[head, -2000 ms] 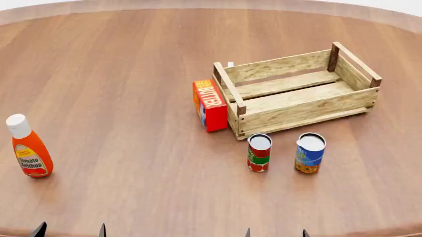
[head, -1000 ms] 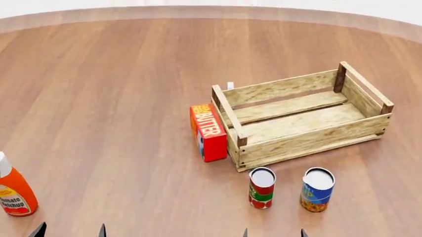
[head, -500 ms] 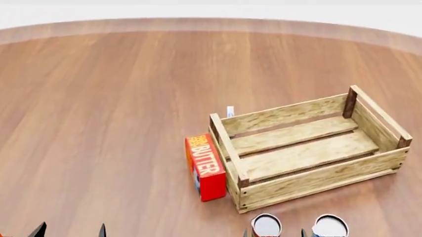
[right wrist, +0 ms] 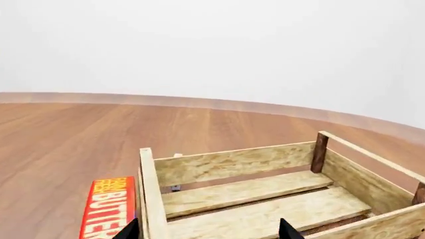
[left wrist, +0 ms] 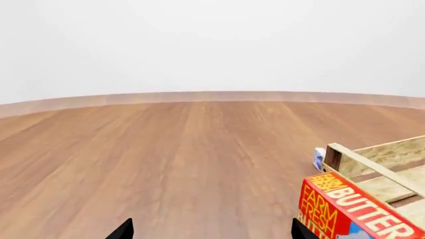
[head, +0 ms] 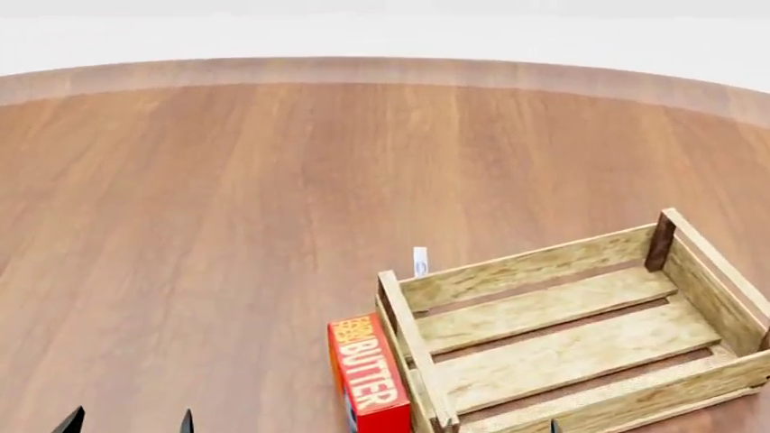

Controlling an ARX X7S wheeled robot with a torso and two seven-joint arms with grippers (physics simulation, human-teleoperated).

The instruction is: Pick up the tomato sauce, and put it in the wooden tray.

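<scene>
The tomato sauce can is out of view in every current frame. The wooden tray (head: 529, 267), a light-wood slatted crate with darker corner posts, lies at the lower right of the head view and holds nothing. It also shows in the right wrist view (right wrist: 232, 162) and at the edge of the left wrist view (left wrist: 391, 154). My left gripper (head: 129, 422) is open and empty, only its dark fingertips showing (left wrist: 212, 231). My right gripper (right wrist: 210, 231) is open and empty, with its tips in front of the tray's near side.
A red butter box (head: 367, 379) stands against the tray's left end, also in the wrist views (left wrist: 345, 209) (right wrist: 109, 209). A small white-and-blue object (head: 420, 262) stands just behind the tray's far left corner. The round wooden table's far edge (head: 385, 68) curves across the back.
The head view has swung up and forward. The two cans and the ketchup bottle slid out of its lower edge; the tray and butter box sit lower in frame. The gripper tips stay in place.
</scene>
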